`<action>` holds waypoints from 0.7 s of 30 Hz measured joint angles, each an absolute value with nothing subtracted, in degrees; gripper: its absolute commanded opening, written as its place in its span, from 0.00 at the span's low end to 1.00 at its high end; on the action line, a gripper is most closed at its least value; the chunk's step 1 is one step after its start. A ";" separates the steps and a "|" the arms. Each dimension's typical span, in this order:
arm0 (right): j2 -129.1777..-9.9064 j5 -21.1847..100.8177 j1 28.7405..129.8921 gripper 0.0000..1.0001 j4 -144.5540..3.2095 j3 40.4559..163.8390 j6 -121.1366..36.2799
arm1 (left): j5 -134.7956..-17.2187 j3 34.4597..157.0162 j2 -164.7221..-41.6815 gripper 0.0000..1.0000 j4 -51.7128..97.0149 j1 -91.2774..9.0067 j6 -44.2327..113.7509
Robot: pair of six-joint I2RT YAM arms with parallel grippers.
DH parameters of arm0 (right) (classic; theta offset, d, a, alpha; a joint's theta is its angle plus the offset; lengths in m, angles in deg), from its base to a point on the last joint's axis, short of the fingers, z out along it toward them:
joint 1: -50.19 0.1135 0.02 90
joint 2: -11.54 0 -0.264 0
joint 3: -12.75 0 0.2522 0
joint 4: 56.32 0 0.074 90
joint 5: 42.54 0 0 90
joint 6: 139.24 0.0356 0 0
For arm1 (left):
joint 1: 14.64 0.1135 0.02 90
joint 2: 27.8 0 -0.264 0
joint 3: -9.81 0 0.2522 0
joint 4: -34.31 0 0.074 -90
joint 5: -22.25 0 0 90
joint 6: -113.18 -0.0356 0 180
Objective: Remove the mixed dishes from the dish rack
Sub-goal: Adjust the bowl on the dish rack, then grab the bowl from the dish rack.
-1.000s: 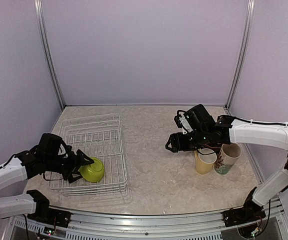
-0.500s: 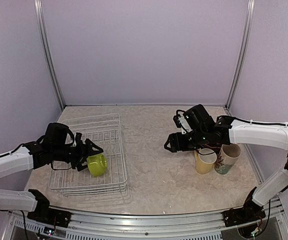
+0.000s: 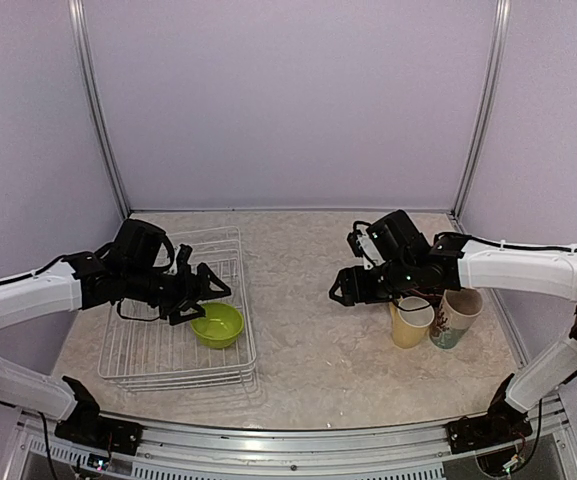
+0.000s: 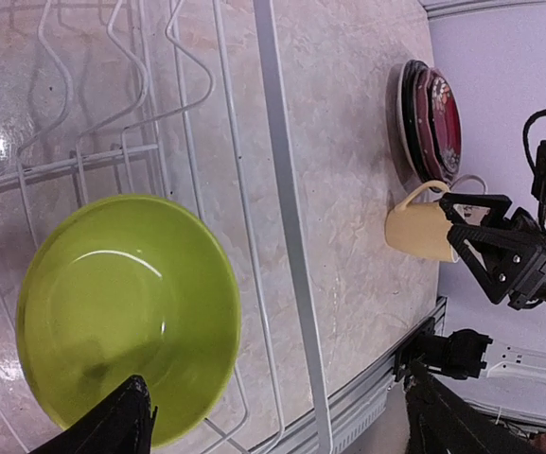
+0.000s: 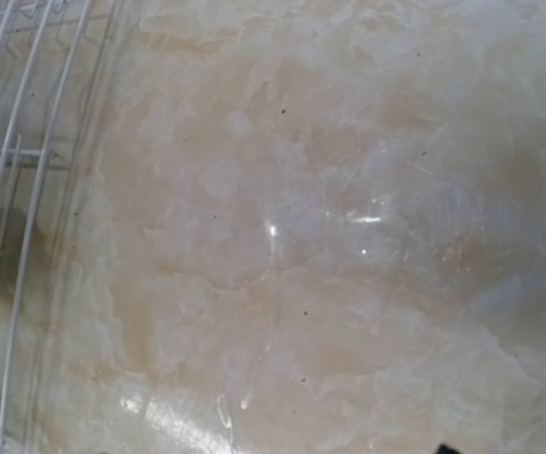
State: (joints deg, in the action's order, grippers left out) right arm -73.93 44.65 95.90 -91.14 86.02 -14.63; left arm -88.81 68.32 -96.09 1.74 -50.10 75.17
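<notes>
The lime-green bowl [image 3: 218, 325] sits upright in the near right corner of the white wire dish rack [image 3: 168, 245]. My left gripper [image 3: 208, 305] hovers just above the bowl's far-left rim, jaws wide open and empty. In the left wrist view the bowl [image 4: 126, 312] fills the lower left inside the rack's rim bar [image 4: 287, 236], with one fingertip [image 4: 112, 426] over its edge. My right gripper [image 3: 341, 290] hangs low over bare table and looks open. The pale yellow mug [image 3: 411, 322] and white floral mug [image 3: 455, 317] stand on the table at the right.
A stack of plates with a dark red one on top [image 4: 431, 118] lies on the table beyond the yellow mug [image 4: 422, 227], mostly hidden by the right arm in the top view. The right wrist view shows marbled table and the rack's edge wires [image 5: 17, 189].
My left arm pushed the tilted bowl from the rack's near middle to its near right with jaws already open, and it now sits upright. The right arm has not moved.
</notes>
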 measured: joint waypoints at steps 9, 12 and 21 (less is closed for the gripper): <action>-74.06 44.67 95.95 0.70 -91.11 85.76 -14.59 | -85.18 73.26 -101.60 0.86 -7.51 -51.15 72.76; -74.06 44.67 95.95 0.70 -91.09 85.69 -14.50 | -82.69 73.37 -101.29 0.86 -10.74 -51.37 72.72; -74.06 44.71 95.95 0.70 -91.09 85.63 -14.39 | -75.82 73.41 -96.44 0.77 -20.31 -48.72 72.83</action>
State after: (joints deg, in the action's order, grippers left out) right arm -74.06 44.71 95.95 -91.09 85.63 -14.39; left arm -75.82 73.41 -96.44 -20.31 -48.72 72.83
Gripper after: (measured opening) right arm 0.704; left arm 0.823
